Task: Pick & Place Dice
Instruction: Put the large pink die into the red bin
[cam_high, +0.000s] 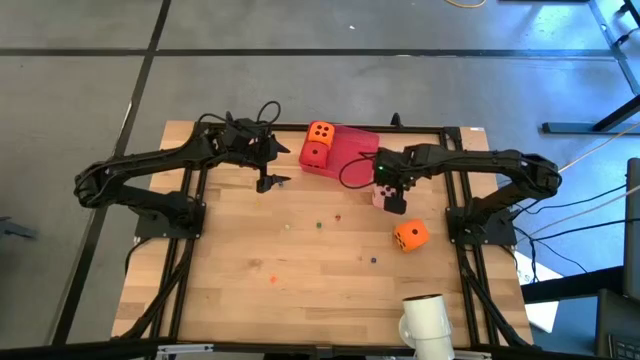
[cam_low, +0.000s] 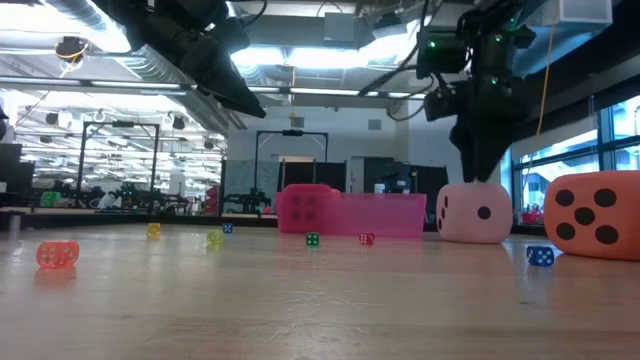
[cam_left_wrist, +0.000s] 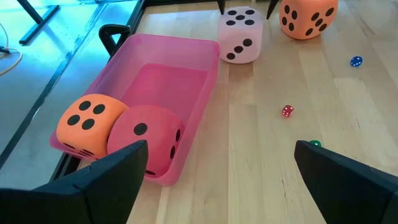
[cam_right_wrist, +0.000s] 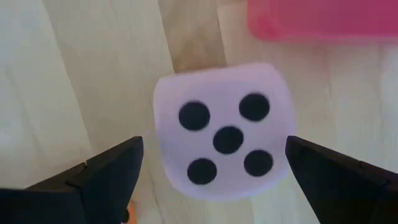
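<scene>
A pale pink die (cam_right_wrist: 224, 140) rests on the wooden table, five pips up, just beside the pink-red tray (cam_high: 352, 148). My right gripper (cam_right_wrist: 214, 162) hangs straight over it, pointing down and open, one finger on either side of the die's top (cam_low: 474, 190); I see no touch. Inside the tray lie an orange die (cam_left_wrist: 87, 124) and a red die (cam_left_wrist: 149, 140), side by side at one end. Another orange die (cam_high: 410, 234) sits on the table toward the right edge. My left gripper (cam_high: 268, 180) waits open, above the table left of the tray.
Tiny coloured dice are scattered over the table's middle, such as a red one (cam_left_wrist: 286, 111), a blue one (cam_low: 540, 256) and an orange one (cam_low: 57, 255). A white roll (cam_high: 425, 320) stands at the near edge, right of centre.
</scene>
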